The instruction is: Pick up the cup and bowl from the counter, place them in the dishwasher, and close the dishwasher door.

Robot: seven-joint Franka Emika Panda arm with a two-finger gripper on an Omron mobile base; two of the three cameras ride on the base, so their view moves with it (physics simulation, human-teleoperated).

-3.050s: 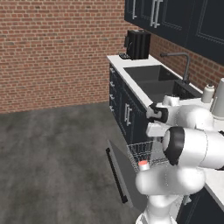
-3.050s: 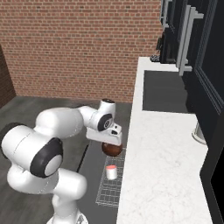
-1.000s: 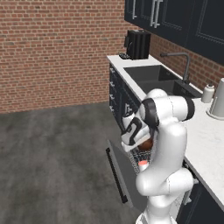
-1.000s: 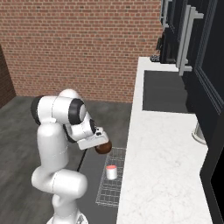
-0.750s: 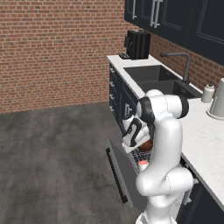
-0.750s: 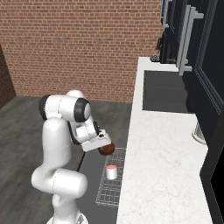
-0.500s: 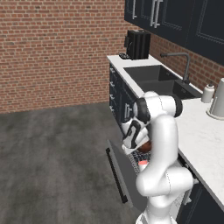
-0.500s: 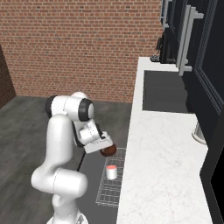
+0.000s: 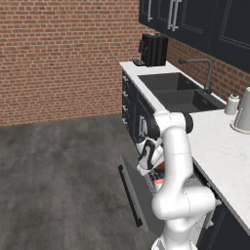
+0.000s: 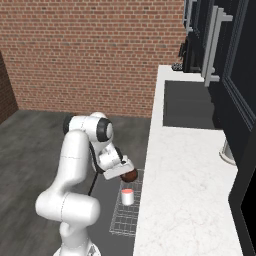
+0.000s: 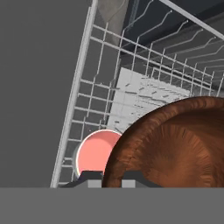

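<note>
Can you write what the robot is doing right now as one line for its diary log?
gripper: shut on bowl | bowl: over dishwasher rack | cup: in rack | dishwasher door: open

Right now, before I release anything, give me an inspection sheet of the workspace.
Surface: white counter, sink set in it.
Job's things: cup upright in the pulled-out dishwasher rack; bowl held above the rack beside the cup; dishwasher door down.
Clutter: paper towel holder, small canister, dark appliance on the counter.
Grippers: gripper shut on bowl rim.
Cables: nothing seen.
Surroundings: brick wall, grey floor, navy cabinets.
</note>
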